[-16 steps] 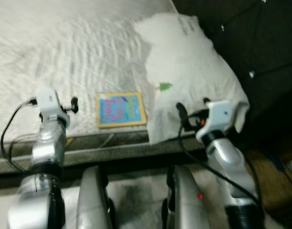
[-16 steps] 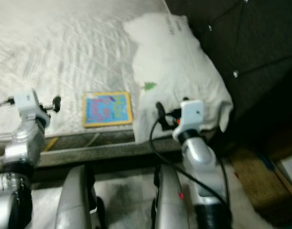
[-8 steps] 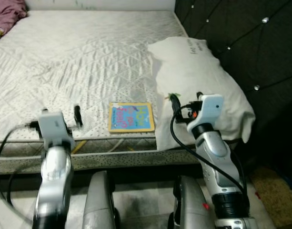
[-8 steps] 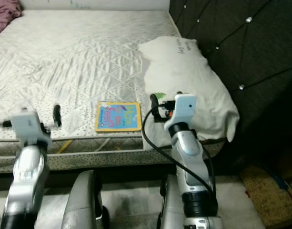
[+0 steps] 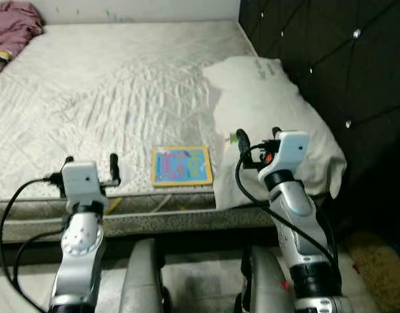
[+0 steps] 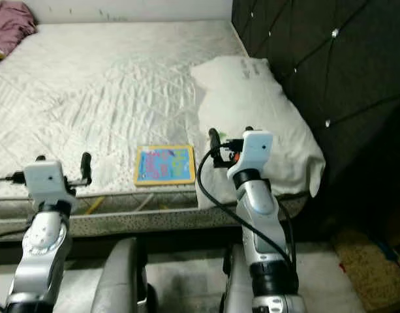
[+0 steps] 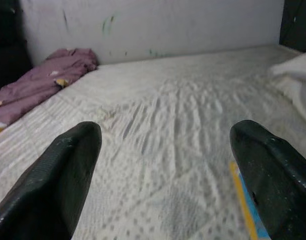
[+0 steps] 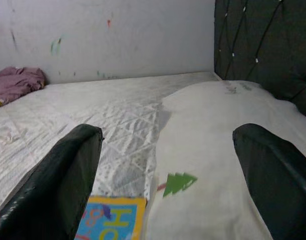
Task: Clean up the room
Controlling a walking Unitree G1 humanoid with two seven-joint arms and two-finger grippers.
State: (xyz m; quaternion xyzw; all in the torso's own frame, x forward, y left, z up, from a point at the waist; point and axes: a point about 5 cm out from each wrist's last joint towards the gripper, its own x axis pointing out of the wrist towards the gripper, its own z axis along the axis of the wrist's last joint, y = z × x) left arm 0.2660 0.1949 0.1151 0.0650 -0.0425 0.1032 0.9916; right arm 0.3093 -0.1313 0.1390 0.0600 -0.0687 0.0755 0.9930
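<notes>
Both claws are spread wide and empty: left gripper (image 5: 90, 167) at 8 o'clock, right gripper (image 5: 258, 139) at 4 o'clock over the pillow (image 5: 271, 124). The book (image 5: 181, 165) lies at the mattress (image 5: 108, 85) edge, so a clumsy nudge could knock it off

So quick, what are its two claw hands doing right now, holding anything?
Left gripper: fingers open, holding nothing, raised at the mattress edge.
Right gripper: fingers open, holding nothing, over the pillow beside the book.
</notes>
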